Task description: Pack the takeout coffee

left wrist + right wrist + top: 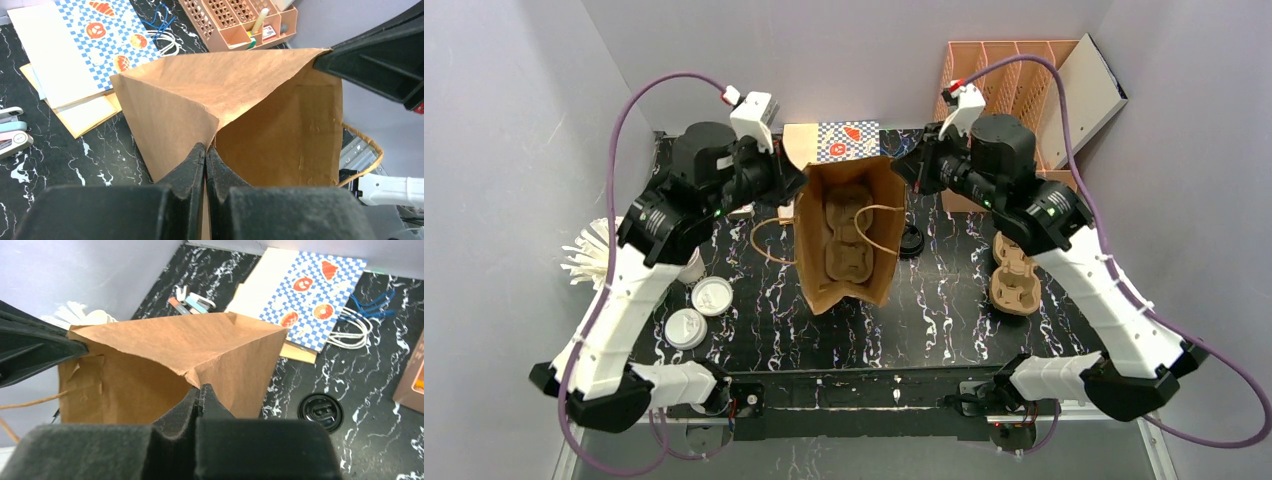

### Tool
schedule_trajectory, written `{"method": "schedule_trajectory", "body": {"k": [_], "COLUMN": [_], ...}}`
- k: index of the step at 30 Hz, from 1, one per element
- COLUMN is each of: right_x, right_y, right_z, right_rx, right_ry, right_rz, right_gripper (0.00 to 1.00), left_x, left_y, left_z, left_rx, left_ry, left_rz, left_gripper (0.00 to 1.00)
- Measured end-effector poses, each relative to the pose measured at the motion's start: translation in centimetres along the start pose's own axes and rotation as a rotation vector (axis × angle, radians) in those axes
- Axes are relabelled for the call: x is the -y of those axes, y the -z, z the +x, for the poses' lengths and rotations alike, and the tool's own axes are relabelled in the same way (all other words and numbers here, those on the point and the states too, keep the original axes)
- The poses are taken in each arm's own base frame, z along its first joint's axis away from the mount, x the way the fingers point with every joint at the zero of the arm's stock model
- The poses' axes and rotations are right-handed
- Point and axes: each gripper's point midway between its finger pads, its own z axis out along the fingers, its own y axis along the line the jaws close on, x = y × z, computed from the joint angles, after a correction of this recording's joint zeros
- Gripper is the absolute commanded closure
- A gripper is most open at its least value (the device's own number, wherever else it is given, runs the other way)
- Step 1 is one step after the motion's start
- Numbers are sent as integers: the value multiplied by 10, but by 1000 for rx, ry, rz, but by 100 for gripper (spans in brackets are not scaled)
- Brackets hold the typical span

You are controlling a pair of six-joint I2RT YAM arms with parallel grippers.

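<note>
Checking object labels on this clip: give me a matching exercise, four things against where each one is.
1 lidded cups
2 black lid
3 loose cup carrier
4 left gripper

A shut on the brown bag rim
B table, near its right edge
C table, left of the bag
D table, just right of the bag

Pairs: 1-C, 2-D, 3-B, 4-A

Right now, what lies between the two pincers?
The brown paper bag, with a cup carrier inside; left pincer and right pincer each pinch its rim. The top view shows this.
</note>
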Motion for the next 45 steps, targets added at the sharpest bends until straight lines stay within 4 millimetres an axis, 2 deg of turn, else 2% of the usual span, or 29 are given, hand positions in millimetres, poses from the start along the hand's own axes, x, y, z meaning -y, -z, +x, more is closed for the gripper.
{"method": "schedule_trajectory", "body": {"k": [3,6,12,16,21,25,29,33,40,42,45], "right_x": [-6,-7,-8,-14,-21,-27,-28,-20,4,12,22], "right_y": [10,13,7,17,21,6,-16,-39,-73,-79,-89], "right_z": [-2,10,38,38,28,6,-10,0,32,35,32], "right_rx": [43,45,9,30,32,12,-23,-103,-257,-282,-294], "right_ry": [6,12,31,46,62,50,27,-1,-72,-98,-123], "right_rz": [-46,-79,-139,-187,-207,-182,-131,-73,9,18,25], "right_gripper": [99,99,99,99,99,99,99,99,99,99,99], "left_x": [3,4,8,14,18,15,13,5,-13,-25,-55], "left_y": [11,13,10,20,24,14,5,1,-17,-27,-41], "left_z": [6,19,51,50,35,14,7,22,42,44,41], "left_rx": [48,59,45,91,99,76,28,-34,-121,-137,-149], "left_ry": [-13,-26,-22,-9,41,111,195,253,296,310,366], "left_rz": [38,78,152,198,184,112,59,3,-89,-124,-177], "left_gripper": [100,100,100,100,100,100,100,100,100,100,100]}}
